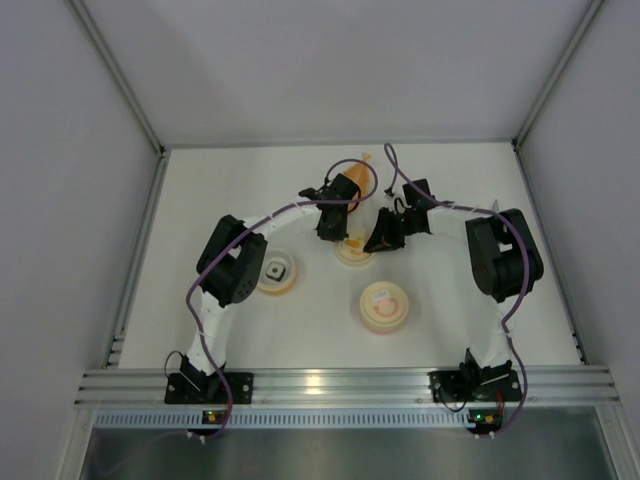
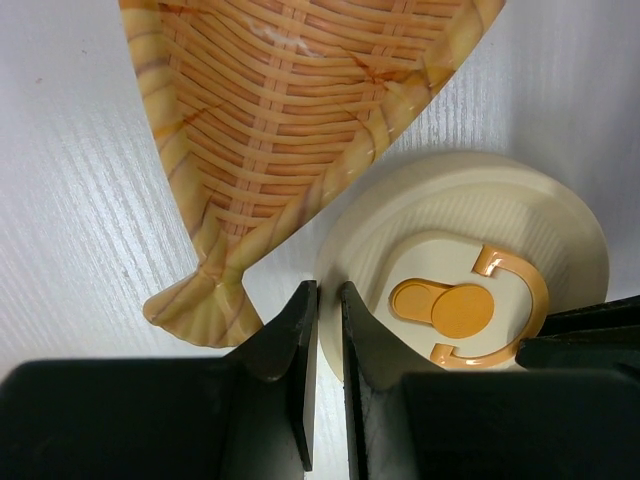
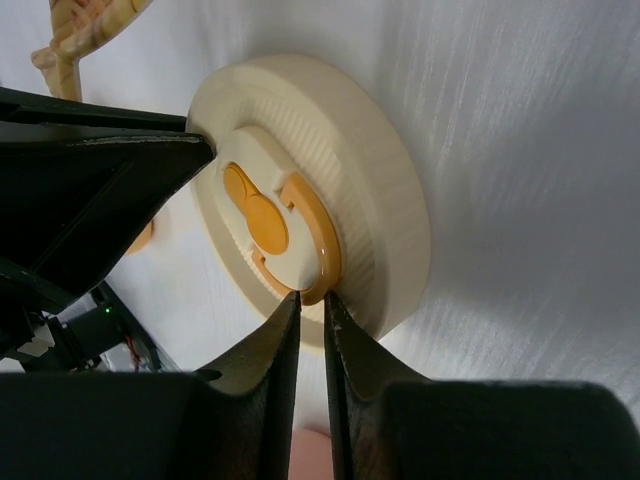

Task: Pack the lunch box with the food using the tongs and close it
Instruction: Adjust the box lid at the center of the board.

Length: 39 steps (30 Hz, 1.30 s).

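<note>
Black block (image 1: 278, 269) with a white patch is sitting in an open round bowl (image 1: 262, 284) left of the tabletop's (image 1: 230, 190) middle. A second bowl (image 1: 383, 326), nearer the near edge, is closed with a cream lid. Tongs aren't showing anywhere. Packing is looking mostly done; stacking and closing are looking left to do.

Lid (image 3: 375, 170) is lying mid-tabletop toward the far edge: thick cream plastic disc, ribbed rim, raised centre carrying a round orange tab (image 2: 450, 308) and a thin orange loop handle (image 3: 325, 235).

Right gripper (image 3: 312, 300) is pinching the loop's edge, fingers nearly together. Left gripper (image 2: 328, 295) is pinching the lid's rim, fingers almost touching.

Glossy woven-look leaf-shaped tray (image 2: 280, 110) is lying just beside the lid, farther back.
</note>
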Each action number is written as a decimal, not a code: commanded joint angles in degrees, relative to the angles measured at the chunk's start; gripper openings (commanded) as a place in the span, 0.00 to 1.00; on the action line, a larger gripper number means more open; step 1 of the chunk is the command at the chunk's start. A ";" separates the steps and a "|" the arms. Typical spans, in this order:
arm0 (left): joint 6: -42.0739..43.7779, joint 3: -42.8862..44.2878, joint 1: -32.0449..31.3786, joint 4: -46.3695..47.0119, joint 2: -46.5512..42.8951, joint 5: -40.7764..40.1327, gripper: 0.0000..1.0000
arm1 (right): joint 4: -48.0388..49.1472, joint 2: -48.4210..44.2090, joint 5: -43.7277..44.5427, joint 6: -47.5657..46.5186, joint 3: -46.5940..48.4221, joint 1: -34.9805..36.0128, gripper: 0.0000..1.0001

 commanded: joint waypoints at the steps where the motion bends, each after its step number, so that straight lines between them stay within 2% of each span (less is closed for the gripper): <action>1: -0.90 -3.52 -2.24 -1.78 5.83 3.22 0.00 | 12.85 -0.91 -7.79 3.62 0.65 2.58 0.14; 13: -0.81 -3.35 -2.86 -1.87 6.09 3.30 0.00 | 20.06 -2.32 -9.38 8.37 0.65 3.02 0.15; 19: -0.81 -3.17 -2.94 -1.78 5.92 3.04 0.00 | 20.41 -1.00 -9.29 9.51 1.09 3.20 0.15; 23: -0.64 -3.79 -1.72 -1.87 4.25 2.69 0.00 | 18.31 -3.11 -9.02 7.85 1.00 2.59 0.15; 26: 0.24 -4.75 -0.40 -1.25 2.06 3.48 0.00 | 14.36 -5.38 -9.02 5.13 1.61 1.44 0.16; 27: 1.20 -5.02 -0.05 -0.90 1.44 3.92 0.00 | 10.43 -6.01 -9.02 2.94 1.88 0.75 0.16; 28: 1.64 -5.19 0.13 -0.55 -0.04 4.27 0.08 | 8.83 -6.62 -8.59 1.70 2.31 0.39 0.16; 30: 2.17 -7.11 0.22 0.41 -2.07 5.58 0.15 | 6.28 -8.38 -8.32 -1.89 3.11 -0.75 0.18; 31: 2.26 -7.91 0.13 1.73 -4.17 6.29 0.24 | 2.87 -8.99 -7.89 -3.39 3.63 -1.10 0.22; 35: 3.67 -10.99 0.05 3.93 -9.19 7.35 0.50 | -5.67 -11.10 -7.62 -11.20 7.06 -2.86 0.27; 39: 5.33 -13.01 0.05 4.29 -14.11 7.08 0.59 | -10.87 -13.57 -7.18 -15.80 7.94 -6.28 0.35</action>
